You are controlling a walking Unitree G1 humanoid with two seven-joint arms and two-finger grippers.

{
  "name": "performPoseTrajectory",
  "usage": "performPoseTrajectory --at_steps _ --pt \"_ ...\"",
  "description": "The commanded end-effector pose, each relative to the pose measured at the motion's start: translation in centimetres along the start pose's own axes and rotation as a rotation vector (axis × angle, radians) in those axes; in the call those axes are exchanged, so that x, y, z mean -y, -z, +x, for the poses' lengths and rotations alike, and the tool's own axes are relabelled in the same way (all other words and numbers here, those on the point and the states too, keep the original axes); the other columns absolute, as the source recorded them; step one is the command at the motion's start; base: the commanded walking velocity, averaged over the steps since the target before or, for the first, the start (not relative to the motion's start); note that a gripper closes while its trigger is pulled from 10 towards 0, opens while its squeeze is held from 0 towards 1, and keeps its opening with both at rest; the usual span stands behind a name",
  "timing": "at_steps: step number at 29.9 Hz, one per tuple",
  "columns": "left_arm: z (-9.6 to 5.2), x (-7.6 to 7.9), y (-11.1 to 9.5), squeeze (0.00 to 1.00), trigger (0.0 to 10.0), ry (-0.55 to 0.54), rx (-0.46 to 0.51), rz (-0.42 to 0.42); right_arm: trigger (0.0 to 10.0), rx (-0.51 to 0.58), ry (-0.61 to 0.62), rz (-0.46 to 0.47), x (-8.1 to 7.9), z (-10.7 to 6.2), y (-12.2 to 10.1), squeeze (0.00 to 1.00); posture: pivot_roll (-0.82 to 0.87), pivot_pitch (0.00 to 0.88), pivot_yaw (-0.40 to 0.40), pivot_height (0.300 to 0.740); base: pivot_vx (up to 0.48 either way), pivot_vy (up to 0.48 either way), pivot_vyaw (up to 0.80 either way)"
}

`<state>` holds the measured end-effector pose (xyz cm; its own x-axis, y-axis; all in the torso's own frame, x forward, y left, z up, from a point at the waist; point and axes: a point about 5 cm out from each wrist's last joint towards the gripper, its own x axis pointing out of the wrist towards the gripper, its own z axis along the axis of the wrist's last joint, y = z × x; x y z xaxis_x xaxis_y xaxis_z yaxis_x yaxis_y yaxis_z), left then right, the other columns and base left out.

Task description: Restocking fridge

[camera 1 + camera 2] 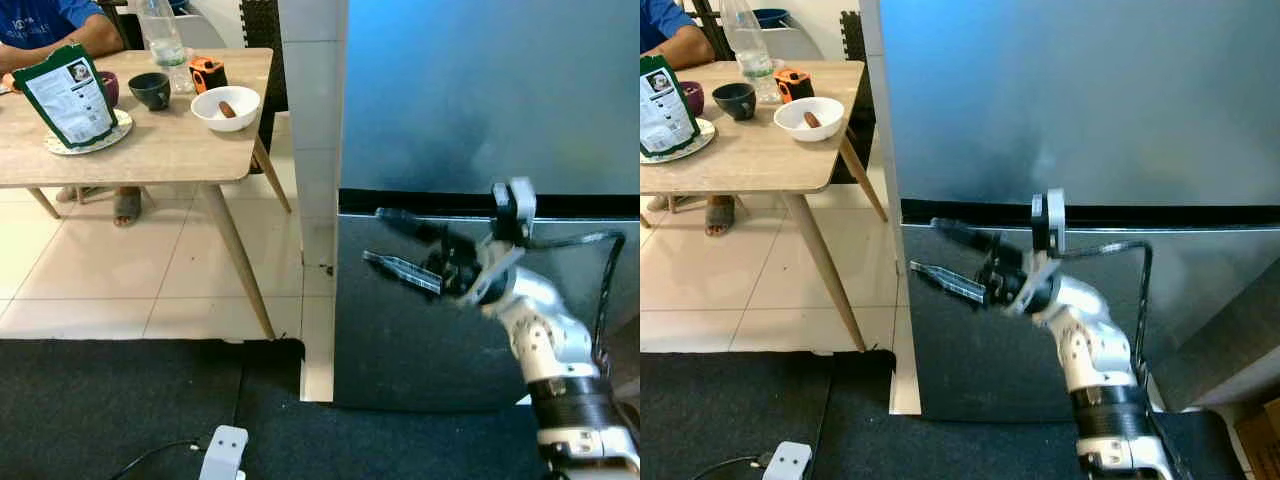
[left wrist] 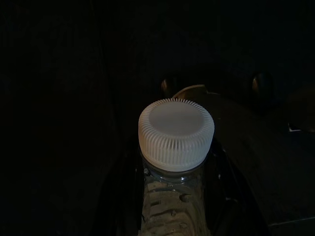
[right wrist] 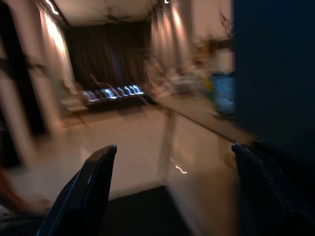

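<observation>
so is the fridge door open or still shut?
Shut. Both fridge doors sit flush, only a dark seam between them. The open right gripper is at the lower door's left edge.

One tall steel-grey fridge [image 1: 480, 150] with two doors, an upper and a lower, is seen. One pale wooden table [image 1: 170, 150] is counted, and on it stand one clear plastic water bottle [image 1: 160, 40], one dark ceramic cup [image 1: 150, 90], one white bowl [image 1: 226, 108] with a single brown piece of food [image 1: 227, 108] in it, one small orange and black object [image 1: 207, 72], one green and white printed pouch [image 1: 68, 93] and one round patterned plate [image 1: 110, 135]. A second clear bottle with a white ribbed cap [image 2: 176, 133] is seen in the left wrist view. One white part of the robot's left arm is seen over the dark floor mat. One person in a blue shirt [image 1: 45, 20] is seated at the table. The silver right robot arm [image 1: 545, 340] is seen, with two black fingers [image 1: 400, 268].
</observation>
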<state>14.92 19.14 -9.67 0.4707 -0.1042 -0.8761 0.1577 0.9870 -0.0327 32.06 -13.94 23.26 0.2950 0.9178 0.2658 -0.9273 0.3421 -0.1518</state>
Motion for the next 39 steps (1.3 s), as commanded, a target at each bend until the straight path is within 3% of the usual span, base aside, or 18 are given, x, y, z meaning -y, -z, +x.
performPoseTrajectory --at_steps 1,4,5,6,7,11,15,24,30,36,39 --pt "-0.1 1.1 1.7 0.00 10.0 0.045 -0.061 -0.009 10.0 -0.059 -0.017 -0.041 -0.3 0.3 -0.3 1.00 -0.09 0.094 -0.017 0.740 0.000 0.000 0.00" --pt "-0.1 1.1 1.7 0.00 10.0 0.046 -0.061 -0.009 10.0 -0.077 -0.025 -0.047 -0.4 0.2 -0.5 1.00 -0.09 0.094 -0.017 0.740 0.000 0.000 0.00" --pt "-0.1 1.1 1.6 0.00 10.0 0.047 -0.061 -0.008 10.0 -0.103 -0.036 -0.069 -0.5 0.2 -0.8 0.00 -0.10 0.096 -0.018 0.740 0.000 0.000 0.00" --pt "0.0 1.1 1.6 0.00 10.0 0.048 -0.061 -0.008 10.0 -0.171 -0.047 -0.118 -0.5 0.1 -1.2 0.00 -0.10 0.097 -0.018 0.740 0.000 0.000 0.00" --pt "0.0 1.1 1.6 0.00 10.0 0.048 -0.061 -0.008 10.0 -0.171 -0.047 -0.118 -0.5 0.1 -1.2 0.00 -0.10 0.097 -0.018 0.740 0.000 0.000 0.00" --pt "-0.1 1.2 1.7 0.00 10.0 0.049 -0.063 -0.010 10.0 -0.408 -0.011 -0.299 0.2 -0.3 -1.8 0.00 -0.10 0.099 -0.019 0.740 0.000 0.000 0.00" --pt "-0.1 1.3 1.8 0.00 10.0 0.051 -0.065 -0.012 10.0 -0.518 0.033 -0.384 1.0 -0.3 -1.6 0.00 -0.10 0.099 -0.018 0.740 0.000 0.000 0.00" --pt "0.0 1.6 1.6 0.00 10.0 0.059 -0.060 -0.017 10.0 -0.578 0.111 -0.432 1.8 1.4 -0.4 0.00 -0.10 0.099 -0.024 0.740 0.000 0.000 0.00" --pt "0.0 1.7 1.7 0.00 10.0 0.060 -0.063 -0.017 10.0 -0.652 0.013 -0.438 0.8 1.9 0.8 0.00 -0.11 0.100 -0.024 0.740 0.000 0.000 0.00" --pt "0.0 1.8 1.8 0.00 10.0 0.059 -0.064 -0.021 10.0 -0.802 -0.151 -0.445 -0.6 0.8 1.9 0.00 -0.11 0.101 -0.027 0.740 0.000 0.000 0.00" --pt "0.0 1.8 1.8 0.00 10.0 0.060 -0.064 -0.022 10.0 -0.822 -0.169 -0.446 -0.7 0.6 1.9 0.00 -0.11 0.103 -0.029 0.740 0.000 0.000 0.00"
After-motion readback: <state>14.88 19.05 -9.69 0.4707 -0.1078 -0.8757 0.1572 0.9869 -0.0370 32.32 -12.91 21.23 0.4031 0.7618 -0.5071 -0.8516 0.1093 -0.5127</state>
